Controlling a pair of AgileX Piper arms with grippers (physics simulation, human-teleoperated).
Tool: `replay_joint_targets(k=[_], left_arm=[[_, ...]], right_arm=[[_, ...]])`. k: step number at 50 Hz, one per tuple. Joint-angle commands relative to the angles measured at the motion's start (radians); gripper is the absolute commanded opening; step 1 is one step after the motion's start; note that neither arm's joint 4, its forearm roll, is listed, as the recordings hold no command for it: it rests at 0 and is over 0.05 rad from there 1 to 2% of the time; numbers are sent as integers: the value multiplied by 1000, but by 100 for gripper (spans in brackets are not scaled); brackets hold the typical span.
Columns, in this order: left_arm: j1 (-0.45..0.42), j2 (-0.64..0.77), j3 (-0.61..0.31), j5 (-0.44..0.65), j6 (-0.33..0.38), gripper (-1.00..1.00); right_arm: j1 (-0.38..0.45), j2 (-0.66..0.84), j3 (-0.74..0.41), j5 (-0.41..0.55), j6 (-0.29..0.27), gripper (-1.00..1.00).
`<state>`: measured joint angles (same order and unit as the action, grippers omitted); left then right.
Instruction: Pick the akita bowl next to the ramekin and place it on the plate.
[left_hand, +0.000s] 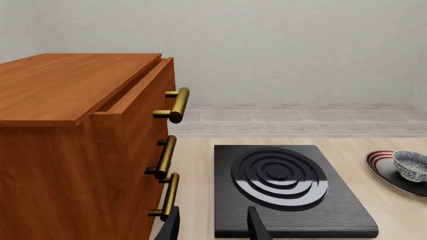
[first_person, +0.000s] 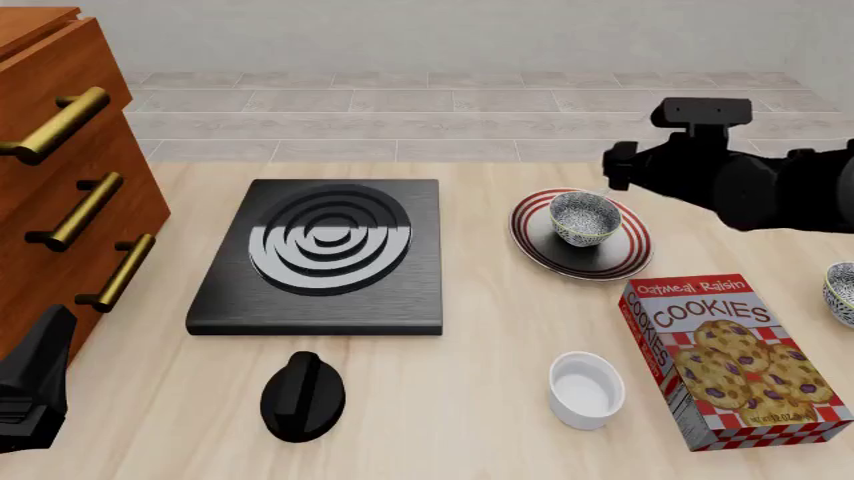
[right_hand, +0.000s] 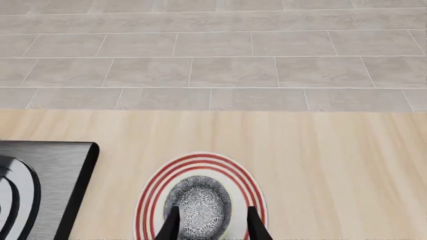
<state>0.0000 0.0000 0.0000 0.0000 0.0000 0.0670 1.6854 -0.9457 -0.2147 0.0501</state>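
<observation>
The akita bowl (first_person: 585, 217), white with a dense dark speckle, sits upright in the middle of the plate (first_person: 534, 240), which is white with red rings. In the right wrist view the bowl (right_hand: 198, 202) shows below and between the spread fingers of my right gripper (right_hand: 213, 227), which is open and holds nothing. In the front view the right arm (first_person: 747, 185) hovers above and behind the plate. The plain white ramekin (first_person: 585, 388) stands near the table's front edge. My left gripper (left_hand: 213, 227) is open and empty, low at the near left by the cabinet.
A black stove plate (first_person: 327, 250) lies in the middle with a black knob (first_person: 303, 395) in front of it. A wooden cabinet (first_person: 54, 150) with brass handles fills the left. A cookie box (first_person: 727, 360) lies right of the ramekin. A second speckled bowl (first_person: 841, 290) stands at the right edge.
</observation>
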Motion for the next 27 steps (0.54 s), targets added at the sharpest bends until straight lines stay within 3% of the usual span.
replay_joint_targets(k=[1,27], left_arm=[[0,0,0,0,0,100],[0,0,0,0,0,100]], right_arm=[[7,-48,23,6,14,100],[5,-127,44,33,30,100]])
